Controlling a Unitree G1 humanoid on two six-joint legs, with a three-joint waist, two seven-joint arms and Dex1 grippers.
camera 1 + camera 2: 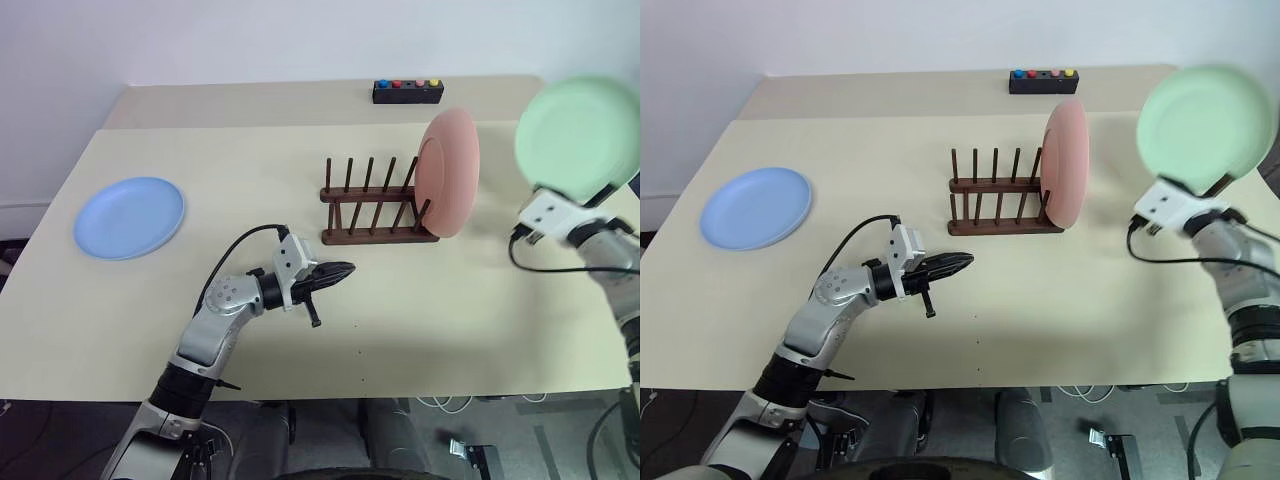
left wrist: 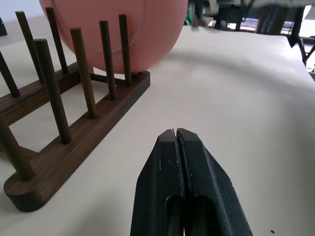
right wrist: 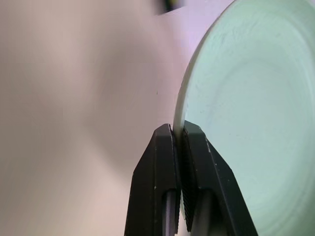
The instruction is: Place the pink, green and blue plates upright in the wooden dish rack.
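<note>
Now the green plate (image 1: 578,137) is held up in the air by the right gripper (image 3: 177,135), off the right end of the table (image 1: 480,320).

Its two black fingers pinch the plate's rim, the plate standing nearly on edge above the wrist. The pink plate (image 1: 448,172) stands upright in the rightmost slot of the wooden dish rack (image 1: 375,215), between the green plate and the rack's free pegs. The blue plate (image 1: 129,216) lies flat at the table's left, well apart from the rack. The left gripper (image 2: 178,142) hovers just in front of the rack, fingers pressed together on nothing, pointing toward the pink plate. A black box with coloured buttons (image 1: 408,91) sits at the far edge behind the rack.
</note>
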